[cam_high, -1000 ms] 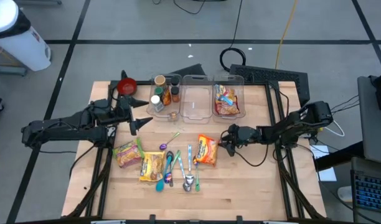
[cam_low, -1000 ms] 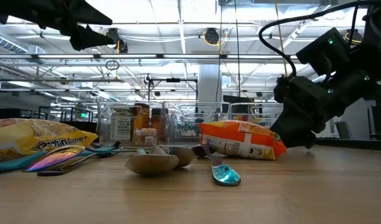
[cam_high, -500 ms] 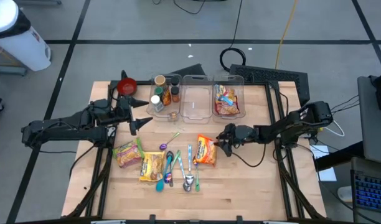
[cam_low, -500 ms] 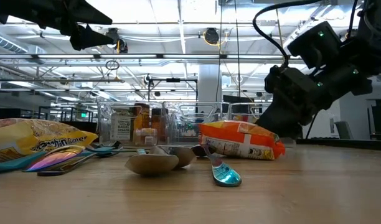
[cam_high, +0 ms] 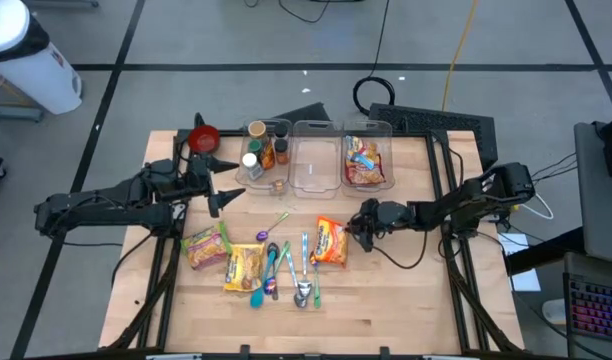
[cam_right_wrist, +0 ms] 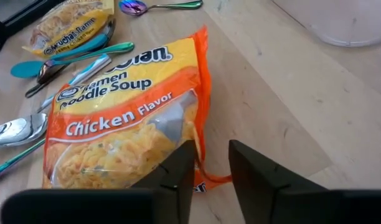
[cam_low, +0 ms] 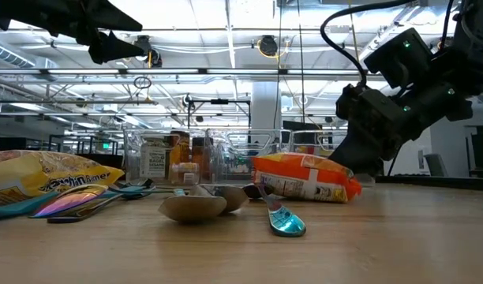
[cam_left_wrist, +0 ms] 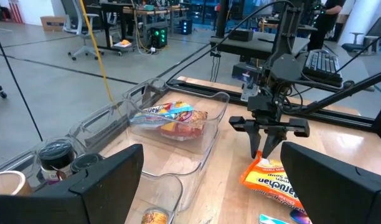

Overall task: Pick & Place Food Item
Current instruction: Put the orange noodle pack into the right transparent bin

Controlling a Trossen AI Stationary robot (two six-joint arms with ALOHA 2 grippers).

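Orange ramen packet (cam_high: 331, 241) lies flat on the table (cam_high: 406, 310), near the front of the clear bins, just right of the scattered spoons (cam_high: 302, 272). Right gripper (cam_high: 354, 229) sits at the packet's right-hand edge, fingers straddling the crimped seam and narrowed to a slim gap; contact looks likely, but from the wrist view (cam_right_wrist: 206, 168) I cannot tell whether the seam is actually pinched. Packet's long axis runs roughly front to back from the bins, slightly slanted, so the gripper meets it at a corner of the short end nearer the bins. Right arm is plainly the nearer one; left gripper (cam_high: 218, 182) hangs wide open and empty well off to the left of the bins, behind two more noodle packets (cam_high: 226, 256). Bins: right-hand bin (cam_high: 366, 160) already holds snack packets, middle bin (cam_high: 316, 160) looks empty, left bin (cam_high: 264, 152) holds small jars and bottles
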